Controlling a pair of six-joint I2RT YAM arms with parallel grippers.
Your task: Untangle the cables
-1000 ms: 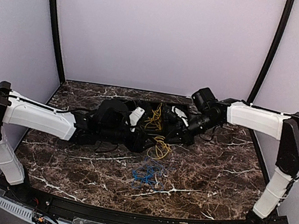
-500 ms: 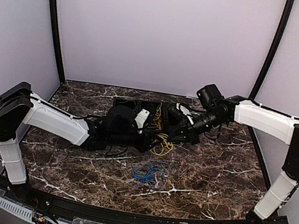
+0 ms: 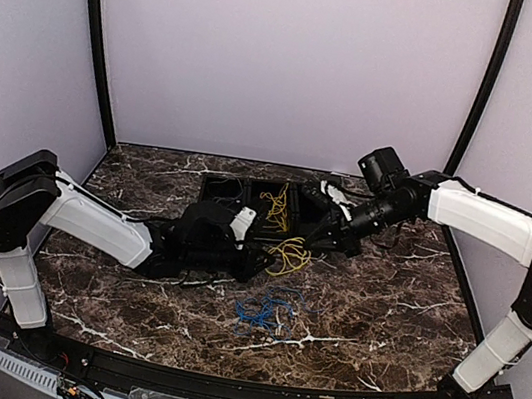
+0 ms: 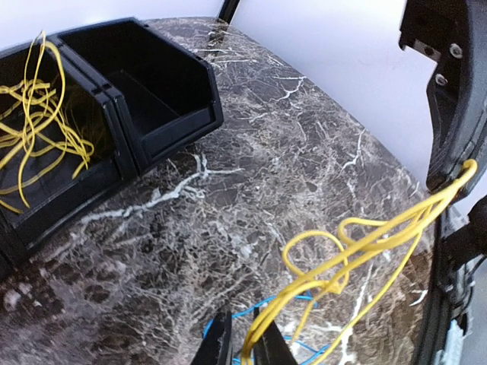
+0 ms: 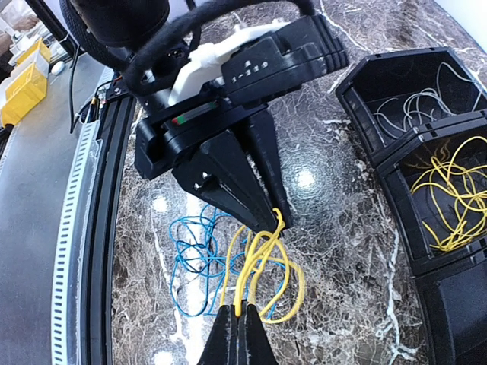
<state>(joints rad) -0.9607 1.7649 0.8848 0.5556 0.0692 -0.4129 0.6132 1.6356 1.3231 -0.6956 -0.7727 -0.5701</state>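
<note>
A bunch of yellow cables [image 3: 288,254] hangs stretched between my two grippers above the marble table. My left gripper [image 4: 245,336] is shut on one end of the yellow loops [image 4: 358,243]. My right gripper [image 5: 242,313] is shut on the other end, with the yellow strands [image 5: 259,258] running up to the left gripper's [image 5: 268,199] tips. In the top view the left gripper [image 3: 263,250] and right gripper [image 3: 318,240] stand close together, just in front of the tray. A loose tangle of blue cables [image 3: 264,311] lies flat on the table under them, and the blue tangle [image 5: 194,251] shows partly under the yellow strands.
The black three-compartment tray [image 3: 218,184] stands behind the grippers; its middle bin holds yellow wires [image 5: 456,190] and another bin holds pale wires [image 5: 422,106]. The table's front rail [image 5: 84,228] runs close to the blue tangle.
The left gripper has closed on the yellow cables. The right gripper has risen a little, and the yellow bunch now spans the two grippers.
</note>
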